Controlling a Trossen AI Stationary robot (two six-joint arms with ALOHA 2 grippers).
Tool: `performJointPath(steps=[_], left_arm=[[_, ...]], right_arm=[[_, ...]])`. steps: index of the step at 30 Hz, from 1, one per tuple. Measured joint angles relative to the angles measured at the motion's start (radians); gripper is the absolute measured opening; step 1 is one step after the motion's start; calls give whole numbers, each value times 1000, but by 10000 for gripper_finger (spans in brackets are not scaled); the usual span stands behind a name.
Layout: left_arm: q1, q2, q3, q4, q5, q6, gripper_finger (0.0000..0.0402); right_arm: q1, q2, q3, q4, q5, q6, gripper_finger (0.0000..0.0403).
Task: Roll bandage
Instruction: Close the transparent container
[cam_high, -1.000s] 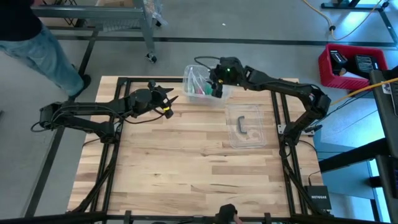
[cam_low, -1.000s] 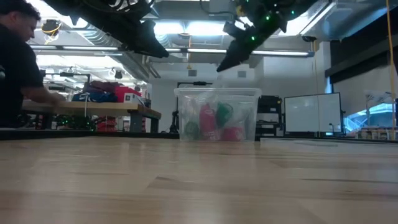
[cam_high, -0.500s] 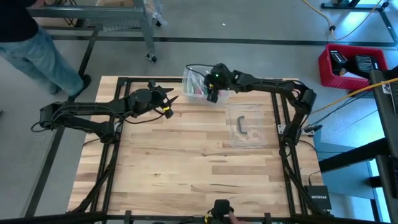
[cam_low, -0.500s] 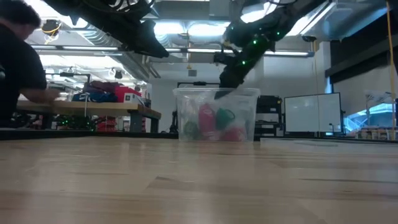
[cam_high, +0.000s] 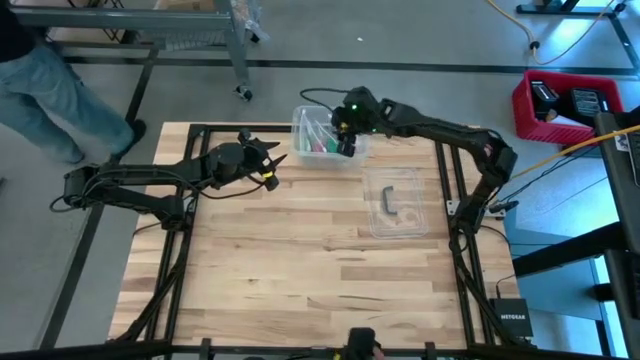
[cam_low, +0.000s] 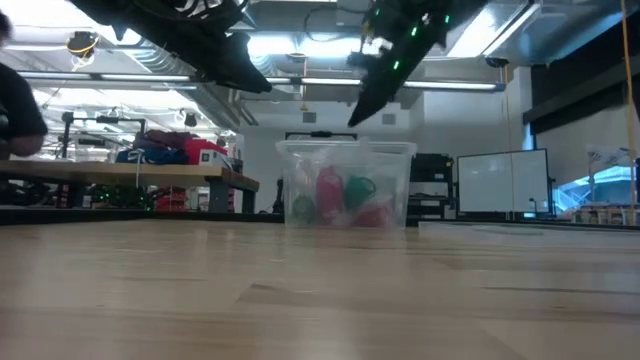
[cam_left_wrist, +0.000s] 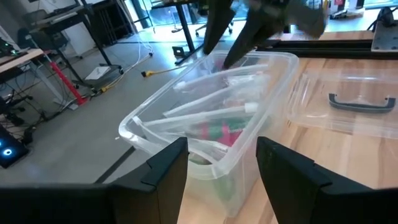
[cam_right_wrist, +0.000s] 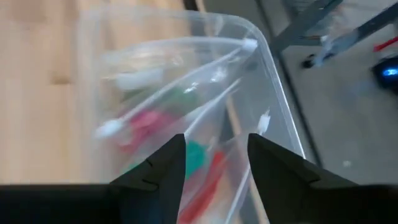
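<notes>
the bandage (cam_low: 357, 189) sits wadded inside the clear tub (cam_high: 305, 122) at the table's far edge, directly below the right gripper (cam_high: 347, 131), fingers apart, empty; left gripper (cam_high: 272, 162), also spread, waits farther left.

Light wooden table (cam_high: 300, 260), clear plastic tub (cam_high: 312, 148) at far edge, flat clear lid (cam_high: 396, 202) nearby

Grey concrete floor (cam_high: 420, 35) surrounds the wooden table (cam_high: 300, 270); red crate (cam_high: 560, 105) right of it, metal cart (cam_high: 200, 35) beyond.
</notes>
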Motion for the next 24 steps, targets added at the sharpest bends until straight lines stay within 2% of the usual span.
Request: performJointPath(steps=[5, 10, 14, 20, 24], left_arm=[[0, 0, 0, -25, 48, -7, 182], [0, 25, 0, -26, 119, -7, 182], [-4, 68, 0, -18, 196, -15, 182], [-58, 152, 0, -16, 202, -70, 182], [-110, 215, 0, -20, 202, -116, 182]], right_arm=[[1, -110, 101, -295, -95, 85, 177], [1, -238, 59, -551, -219, 214, 211], [8, -348, -109, -580, -264, 283, 246], [23, -437, -451, -452, -148, 418, 266], [23, -435, -652, -336, -160, 489, 266]])
